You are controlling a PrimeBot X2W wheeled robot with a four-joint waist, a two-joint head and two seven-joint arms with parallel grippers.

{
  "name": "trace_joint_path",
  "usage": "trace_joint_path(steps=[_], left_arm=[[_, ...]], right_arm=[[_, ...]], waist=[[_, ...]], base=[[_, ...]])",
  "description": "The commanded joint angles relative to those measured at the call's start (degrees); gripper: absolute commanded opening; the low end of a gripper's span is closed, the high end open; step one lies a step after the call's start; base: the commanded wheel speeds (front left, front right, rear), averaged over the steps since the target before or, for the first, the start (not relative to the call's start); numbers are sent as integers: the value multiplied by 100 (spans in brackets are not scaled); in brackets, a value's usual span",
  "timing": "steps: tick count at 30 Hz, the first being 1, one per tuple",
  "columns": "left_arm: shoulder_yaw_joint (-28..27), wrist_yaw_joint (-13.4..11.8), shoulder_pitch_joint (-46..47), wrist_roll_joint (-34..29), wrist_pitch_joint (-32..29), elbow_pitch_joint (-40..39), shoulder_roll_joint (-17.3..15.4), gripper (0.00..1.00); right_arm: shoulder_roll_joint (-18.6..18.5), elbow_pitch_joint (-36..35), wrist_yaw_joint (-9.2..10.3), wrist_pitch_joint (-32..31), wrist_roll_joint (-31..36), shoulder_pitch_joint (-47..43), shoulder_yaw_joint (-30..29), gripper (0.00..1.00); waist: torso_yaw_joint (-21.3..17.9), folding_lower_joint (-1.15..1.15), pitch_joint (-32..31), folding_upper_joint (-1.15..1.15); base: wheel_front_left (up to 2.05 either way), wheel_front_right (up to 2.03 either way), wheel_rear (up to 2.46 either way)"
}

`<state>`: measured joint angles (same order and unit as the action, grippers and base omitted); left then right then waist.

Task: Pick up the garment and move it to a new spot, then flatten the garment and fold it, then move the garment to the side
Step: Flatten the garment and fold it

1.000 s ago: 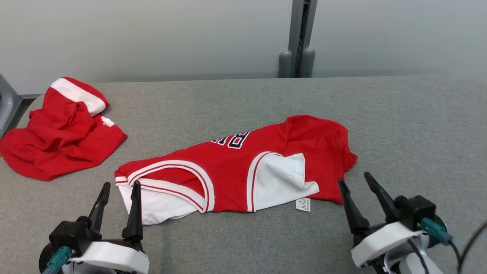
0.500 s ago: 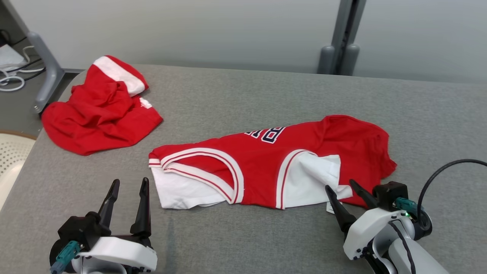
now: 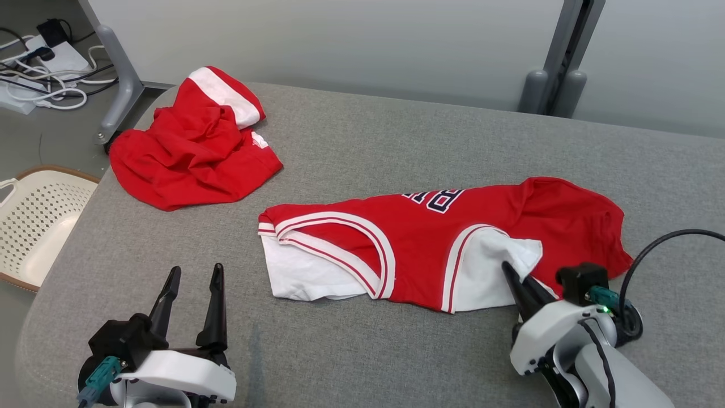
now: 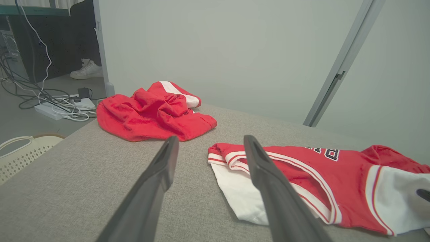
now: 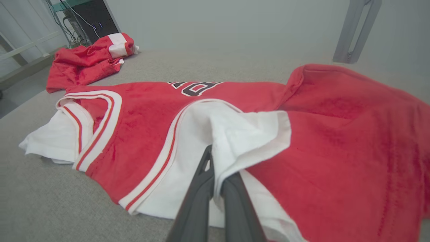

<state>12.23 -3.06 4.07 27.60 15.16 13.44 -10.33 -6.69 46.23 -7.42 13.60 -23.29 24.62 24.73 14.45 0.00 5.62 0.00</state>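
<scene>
Head view with both wrist views. The garment (image 3: 419, 243), a red sleeveless jersey with white trim and dark lettering at its far edge, lies lengthwise across the middle of the grey fabric-covered table (image 3: 396, 141). It is partly folded, so its white inner side shows at the near edge in two places.

The right gripper (image 3: 512, 275) sits at the garment's near right portion. Its two fingers are pressed together on a raised white fold; in the right wrist view that fold drapes over one fingertip.

The left gripper (image 3: 195, 271) hangs over bare table near the garment's left end and apart from it, its fingers spread with nothing between them.

Surroundings:
- A second red garment (image 3: 192, 153) with a white band lies crumpled at the table's far left corner, well apart from the first.
- A cream perforated basket (image 3: 34, 221) stands on the floor beside the table's left edge.
- Beyond it are a grey frame leg (image 3: 116, 85), a tangle of cables (image 3: 34, 85) and a white power strip (image 3: 56, 54).
- An upright grey post (image 3: 558, 62) rises behind the table's far edge.
- The left wrist view shows a person's white shoe (image 4: 88, 70) on the floor in the background.

Count: two garments, two grippers, one basket, one post, one shoe.
</scene>
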Motion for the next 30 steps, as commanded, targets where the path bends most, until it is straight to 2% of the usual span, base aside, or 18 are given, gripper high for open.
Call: trace_joint_path(steps=[1,8,11,22,30], left_arm=[[-27,47,108,-53,6,13,-9,100],[-30,114,184,-114,6,-37,65,100],[24,199,280,-155,7,-46,147,100],[151,548,734,-186,7,120,550,100],[235,732,1018,-236,7,255,690,100]], right_arm=[[11,-116,-13,80,-76,118,61,0],[-181,-764,-12,145,-250,592,417,0],[-388,-834,-12,98,-364,1273,680,0],[-817,180,-13,-223,-1207,3290,1093,0],[-1060,929,-13,-246,-1871,4349,1229,0]], waist=[[24,0,-12,0],[130,0,137,0],[326,0,383,0],[1183,0,1226,0],[1584,0,1729,0]], base=[[0,0,0],[0,0,0],[0,0,0],[0,0,0],[0,0,0]])
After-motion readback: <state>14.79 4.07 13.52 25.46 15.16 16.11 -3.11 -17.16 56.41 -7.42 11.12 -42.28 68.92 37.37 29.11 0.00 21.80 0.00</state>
